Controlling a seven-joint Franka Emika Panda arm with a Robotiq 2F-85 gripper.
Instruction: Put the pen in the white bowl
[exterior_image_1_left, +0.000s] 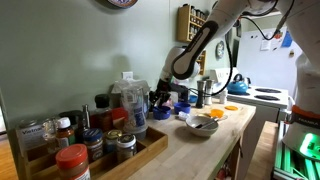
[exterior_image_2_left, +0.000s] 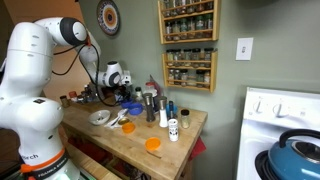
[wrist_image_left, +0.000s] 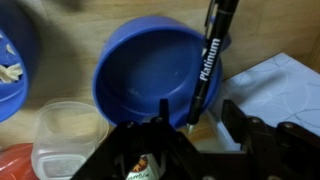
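Observation:
In the wrist view a black pen (wrist_image_left: 210, 60) marked "Platinum" lies slanted over the right rim of a blue bowl (wrist_image_left: 145, 65), with its tip sticking out just above the wooden counter. My gripper (wrist_image_left: 200, 112) is open and hangs just above the pen. The pen's tip is between the two fingers, and neither finger touches it. The white bowl (exterior_image_1_left: 202, 122) stands nearer the counter's front edge with a long dark utensil in it, well away from the gripper (exterior_image_1_left: 160, 97). It also shows in an exterior view (exterior_image_2_left: 100, 118). The pen is too small to make out in both exterior views.
A clear plastic tub (wrist_image_left: 65, 140) and a second blue bowl (wrist_image_left: 12, 60) sit to the left of the gripper. A pale patterned box (wrist_image_left: 285, 85) lies to the right. A wooden tray of spice jars (exterior_image_1_left: 90, 150), bottles, a metal cup (exterior_image_2_left: 150, 105) and an orange lid (exterior_image_2_left: 152, 144) crowd the counter.

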